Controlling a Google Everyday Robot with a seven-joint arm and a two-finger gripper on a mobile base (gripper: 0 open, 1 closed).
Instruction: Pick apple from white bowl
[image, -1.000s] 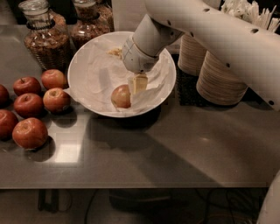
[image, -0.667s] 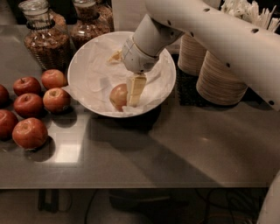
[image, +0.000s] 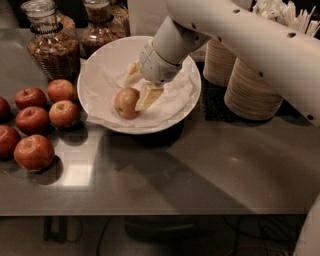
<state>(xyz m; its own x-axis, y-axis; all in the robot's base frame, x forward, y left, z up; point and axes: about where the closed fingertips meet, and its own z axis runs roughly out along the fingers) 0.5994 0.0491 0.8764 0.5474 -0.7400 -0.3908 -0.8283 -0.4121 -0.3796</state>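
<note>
The pale red-orange apple (image: 126, 102) lies on crumpled white paper in the wide white bowl (image: 186, 109), left of the bowl's middle. My gripper (image: 140, 85) reaches down into the bowl from the upper right on a white arm. It is open. One finger (image: 148, 96) rests against the apple's right side, and the other finger (image: 133, 74) stands just behind the apple. The apple is not enclosed between them.
Several darker red apples (image: 34, 151) lie on the steel counter left of the bowl. Two glass jars (image: 53, 47) stand behind them. Stacks of beige paper bowls (image: 252, 90) stand to the right of the bowl, with cutlery behind.
My gripper has begun to close inside the bowl. The apple has rolled a little to the left, with the near finger now against its right side.
</note>
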